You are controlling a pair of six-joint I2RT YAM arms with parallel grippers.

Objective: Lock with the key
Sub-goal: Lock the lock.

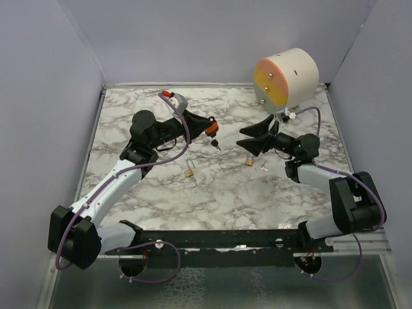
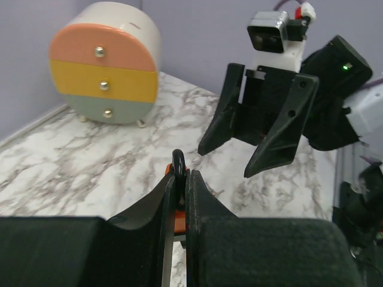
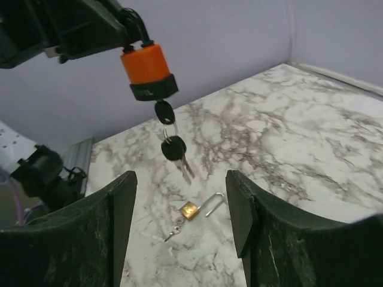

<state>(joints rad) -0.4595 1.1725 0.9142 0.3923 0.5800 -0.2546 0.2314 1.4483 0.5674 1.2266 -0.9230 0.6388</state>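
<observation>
Orange casing marks the padlock point(image 3: 146, 66), the item under task. It hangs clear of the table point(image 3: 287, 137), carried by its black shackle point(image 2: 178, 160). The left gripper point(image 2: 179, 174) has its jaws pinched flat on that shackle. A key point(image 3: 164, 112) sits in the underside of the body, and a spare key point(image 3: 175, 148) dangles from it on a ring. The right gripper point(image 1: 244, 143) faces the padlock from just beside it, jaws wide and holding nothing.

Whether the shackle is fully seated in the body cannot be confirmed from any view.

Risks noted:
- The hold is on the thin shackle only. Torque on the key could swing or twist the body instead of turning the cylinder.
- The spare key and ring hang directly under the working key (a loose, swaying cluster). The right jaws could close on those instead.
- A downward pull during the turn could draw the key out.
- The two grippers sit close together, so a misjudged approach could knock fingers.

Surroundings: a brass padlock point(image 3: 190, 210) with its shackle open lies on the table below, small keys beside it. Drawers point(image 2: 105, 63) stand at the far edge, well apart. Nothing blocks the path between right gripper and key.
</observation>
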